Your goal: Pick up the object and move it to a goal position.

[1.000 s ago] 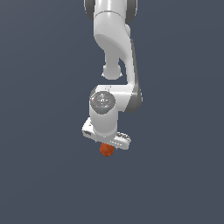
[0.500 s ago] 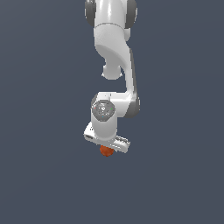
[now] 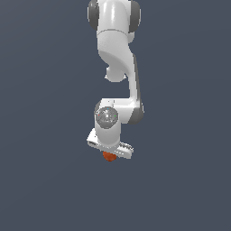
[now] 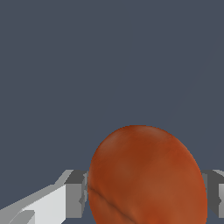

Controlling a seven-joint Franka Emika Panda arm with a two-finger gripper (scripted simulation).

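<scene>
The object is a small orange-red mottled ball (image 3: 108, 156), just visible under the white hand of the arm in the exterior view. In the wrist view the ball (image 4: 146, 177) fills the space between the two grey fingertips (image 4: 75, 194), which press against its sides. My gripper (image 3: 109, 154) is shut on the ball, and its fingers are mostly hidden by the hand in the exterior view.
The white arm (image 3: 118, 67) reaches down from the upper edge of the exterior view. Everything around it is a plain dark grey-blue backdrop with no other objects or edges showing.
The hand has come down over the ball, which has stayed almost where it was. The arm's upper links have bent a little.
</scene>
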